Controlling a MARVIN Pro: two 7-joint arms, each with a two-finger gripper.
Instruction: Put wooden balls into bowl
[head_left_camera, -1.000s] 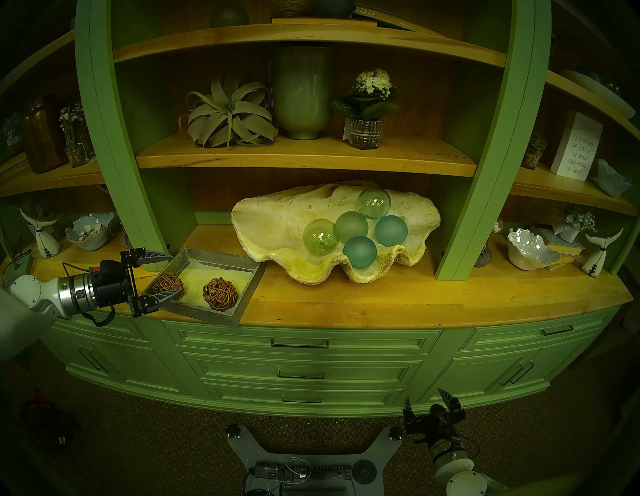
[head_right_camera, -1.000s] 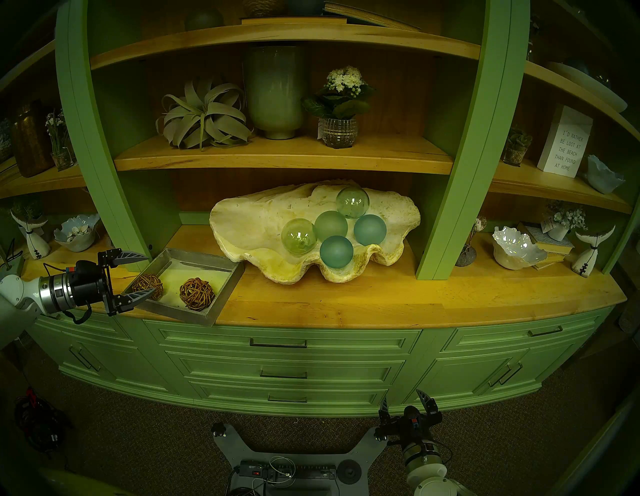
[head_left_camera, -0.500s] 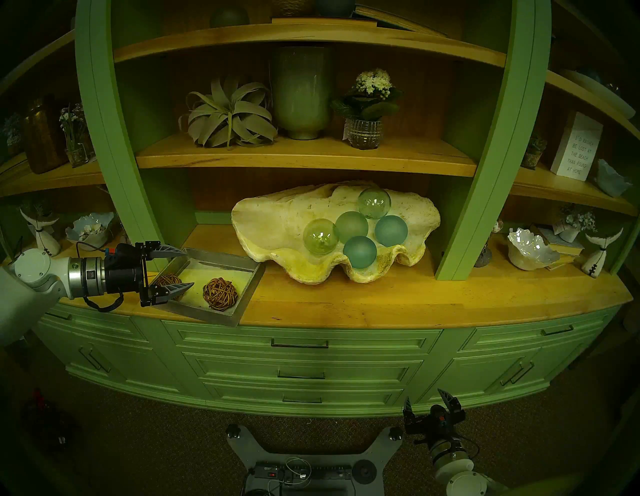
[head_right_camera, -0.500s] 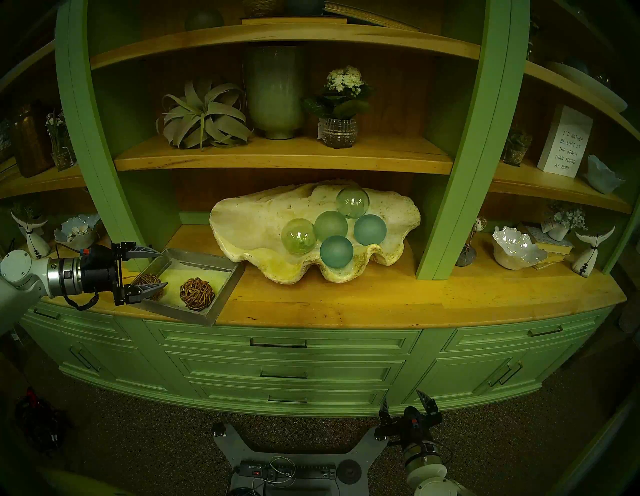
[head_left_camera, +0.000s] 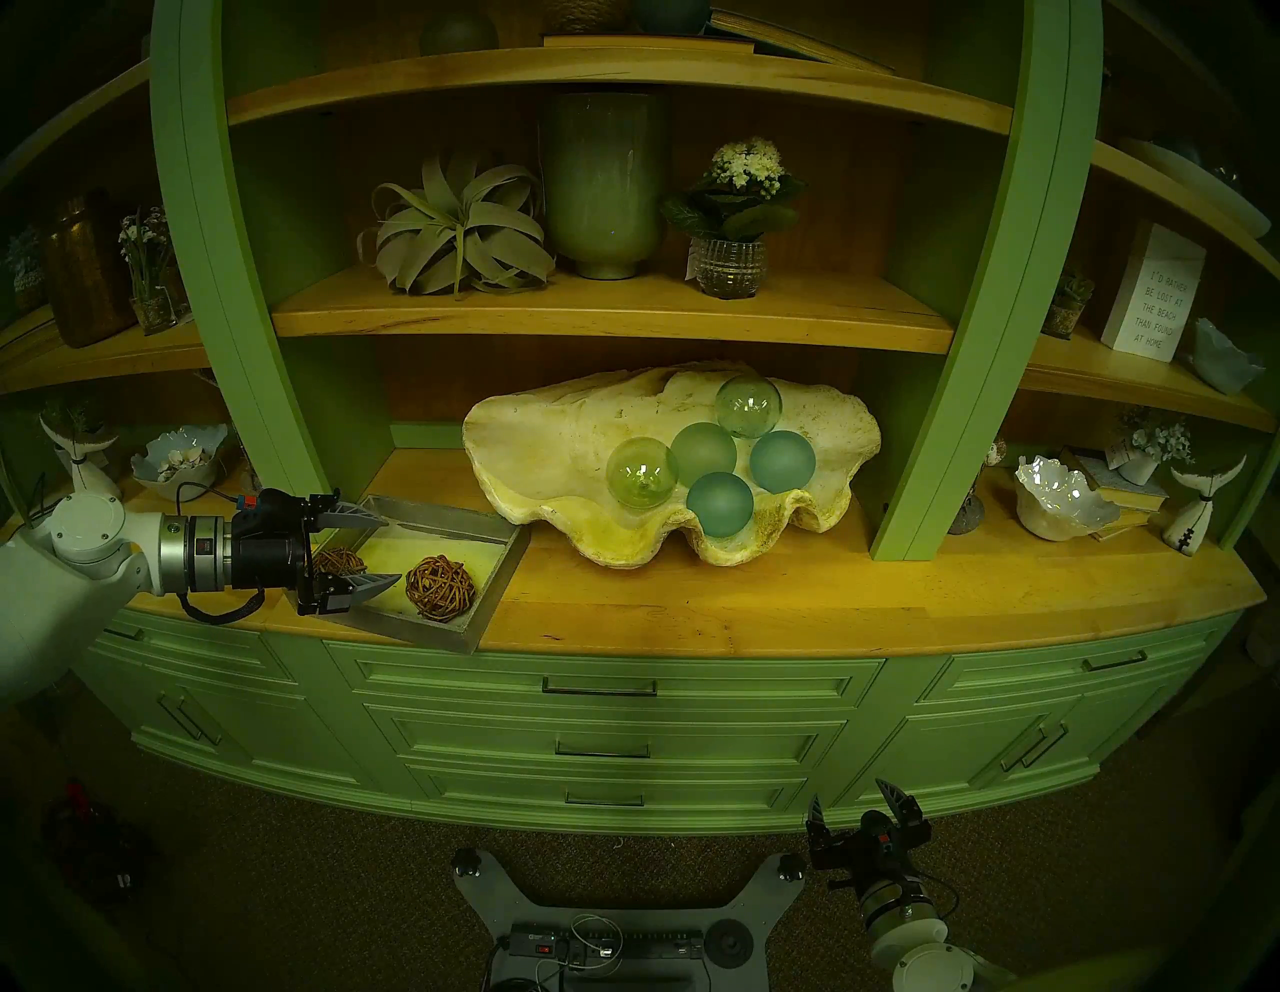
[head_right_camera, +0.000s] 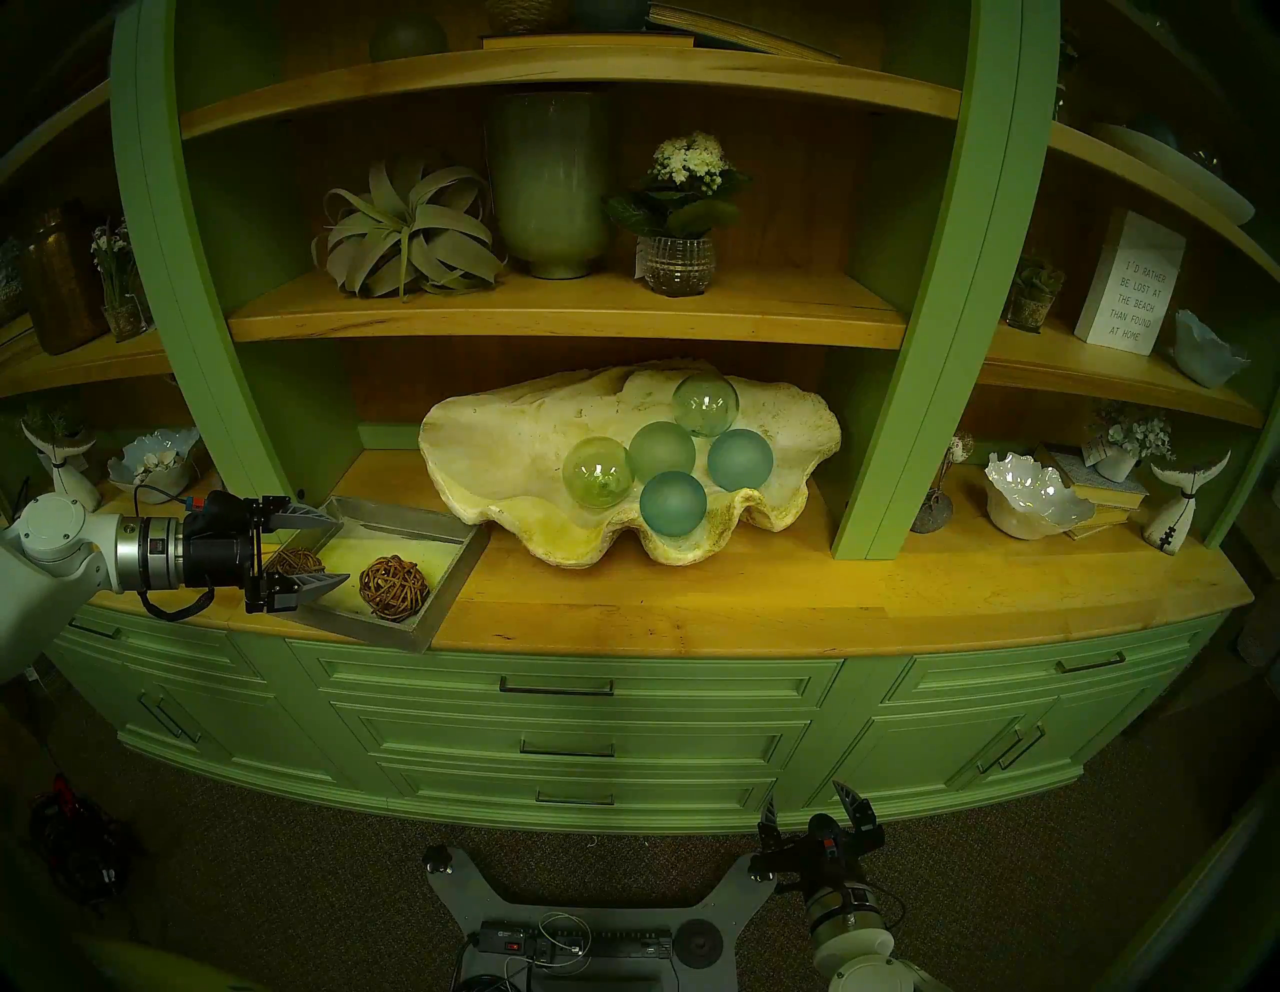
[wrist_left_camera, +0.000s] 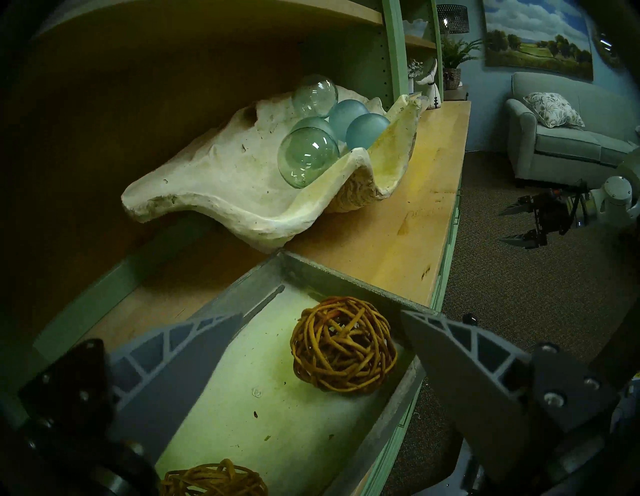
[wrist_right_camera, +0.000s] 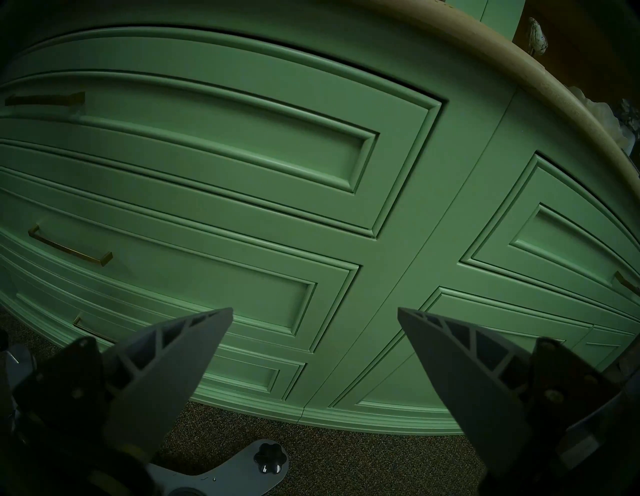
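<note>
Nearest: right gripper (head_left_camera: 857, 807) sat at the lower right of the head view, low before the green drawer fronts (wrist_right_camera: 242, 166), its fingers spread apart with nothing between them.
Right wrist view: the drawer fronts, a strip of carpet and part of the robot's base plate (wrist_right_camera: 221, 474) showed past the two grey fingers (wrist_right_camera: 166, 374).
Left gripper: left gripper (head_left_camera: 384, 551) reached in from the left edge of the head view over the left end of the grey tray (head_left_camera: 500, 589), jaws wide apart, one finger high over the tray's far rim and one low by its near rim; it held nothing.
Left ball: the left wooden ball (head_left_camera: 339, 560) lay in the tray between those two fingers in the head view; whether a finger touched it could not be told. In the left wrist view it showed only at the bottom edge (wrist_left_camera: 214, 483).
Right ball: the right wooden ball (head_left_camera: 440, 587) lay in the tray toward its right end, ahead of the fingertips and apart from them, centre frame in the left wrist view (wrist_left_camera: 344, 344).
Tray: it stood on the wooden counter (head_left_camera: 831, 596), lower left of centre, its far right corner just beside the bowl.
Bowl: the clam-shell bowl (head_left_camera: 540, 443) stood farther back at centre frame, with five glass spheres (head_left_camera: 720, 504) clustered in its right half and no wooden ball in it.
Farthest: a shelf above carried an air plant (head_left_camera: 457, 232), a vase (head_left_camera: 602, 187) and a potted flower (head_left_camera: 738, 215).
</note>
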